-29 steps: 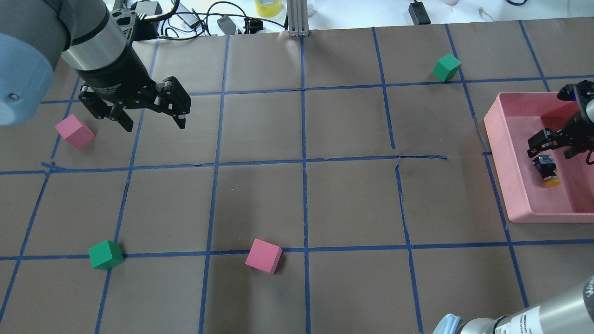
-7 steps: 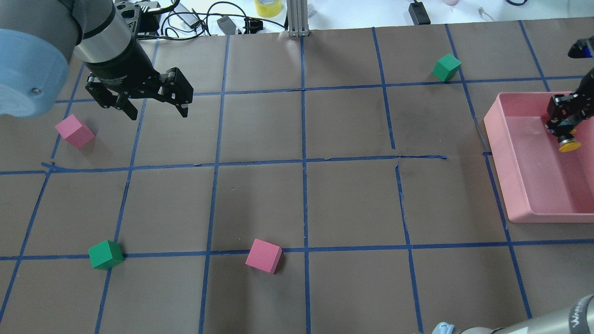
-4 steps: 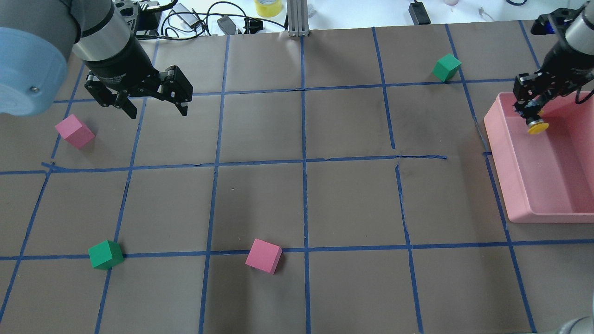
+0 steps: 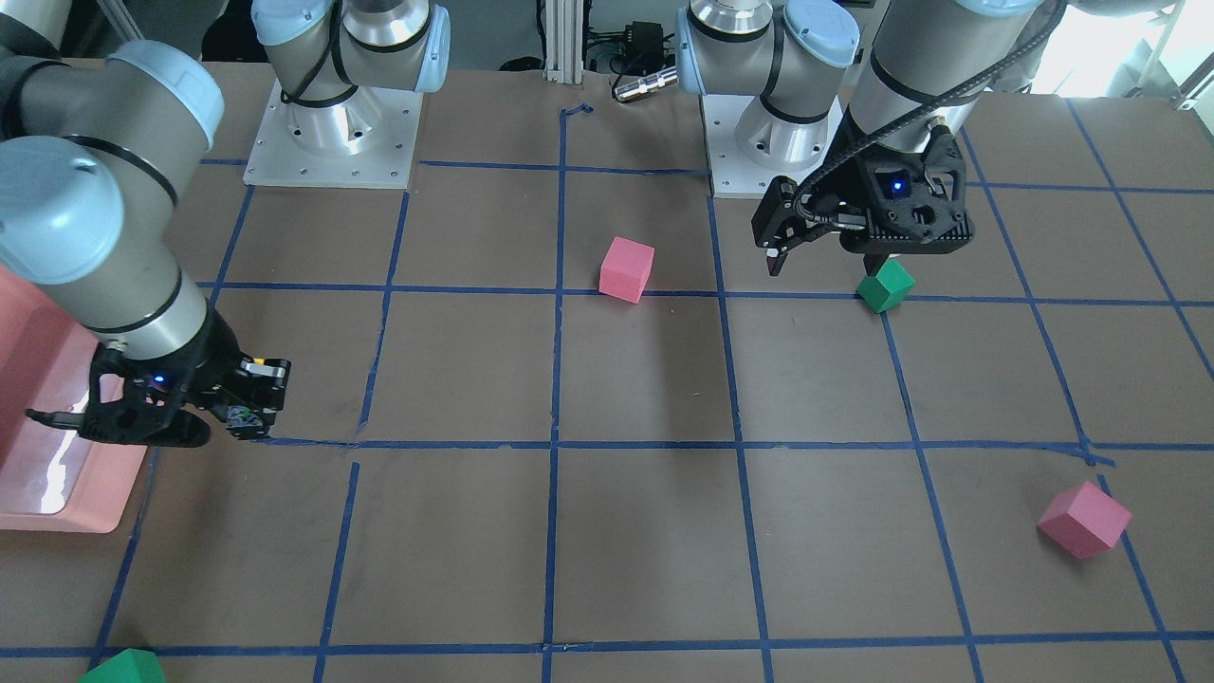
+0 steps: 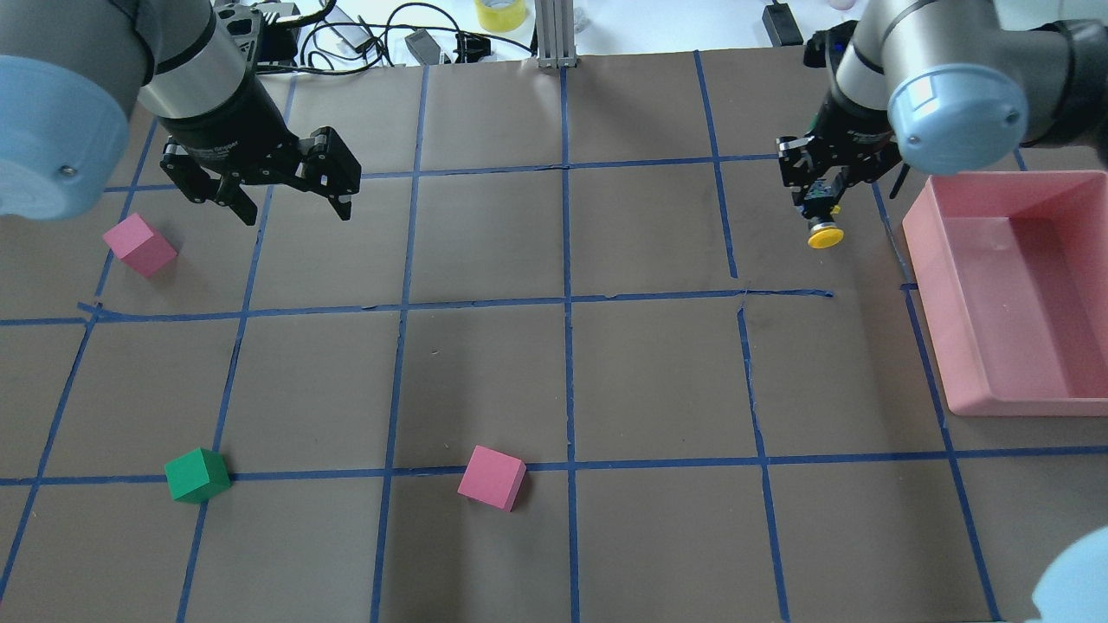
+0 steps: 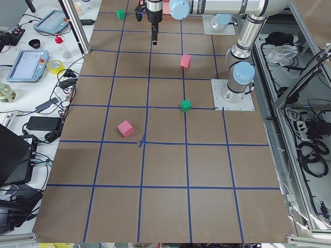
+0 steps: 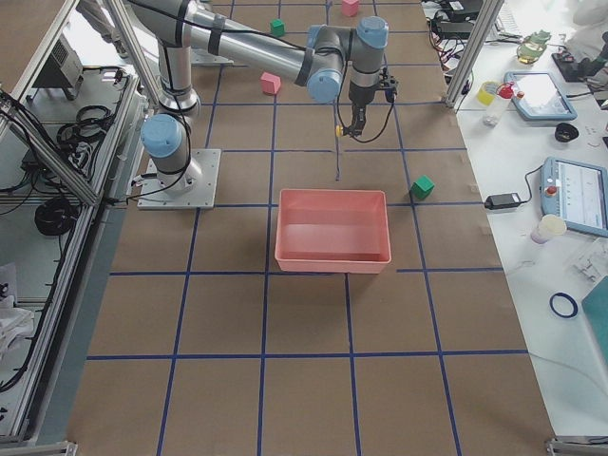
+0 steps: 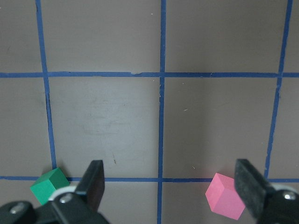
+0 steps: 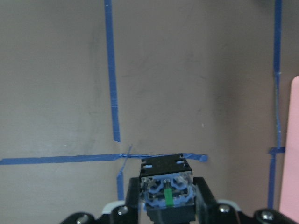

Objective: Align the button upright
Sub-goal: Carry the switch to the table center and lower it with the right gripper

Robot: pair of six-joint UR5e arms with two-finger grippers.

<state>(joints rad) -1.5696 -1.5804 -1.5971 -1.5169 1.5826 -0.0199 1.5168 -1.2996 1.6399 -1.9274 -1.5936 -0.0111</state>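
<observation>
My right gripper point(image 5: 818, 201) is shut on the button's black body point(image 5: 818, 214). The yellow cap point(image 5: 825, 235) sticks out beyond the fingertips. It hangs above the brown table, left of the pink tray point(image 5: 943, 260). In the right wrist view the button point(image 9: 166, 189) sits between the fingers with its base toward the camera. In the front-facing view the right gripper point(image 4: 248, 408) is beside the tray point(image 4: 57, 512). My left gripper point(image 5: 294, 208) is open and empty above the far left of the table; it also shows in the left wrist view point(image 8: 170, 186).
On the table are a pink cube point(image 5: 138, 245) at the left, a green cube point(image 5: 197, 475) and a pink cube point(image 5: 492, 478) near the front. A further green cube point(image 7: 422, 187) stands beyond the tray. Cables lie past the far edge.
The right gripper closed on the button lying in the pink tray, lifted it and carried it left, out over the table. The left gripper barely shifted.
</observation>
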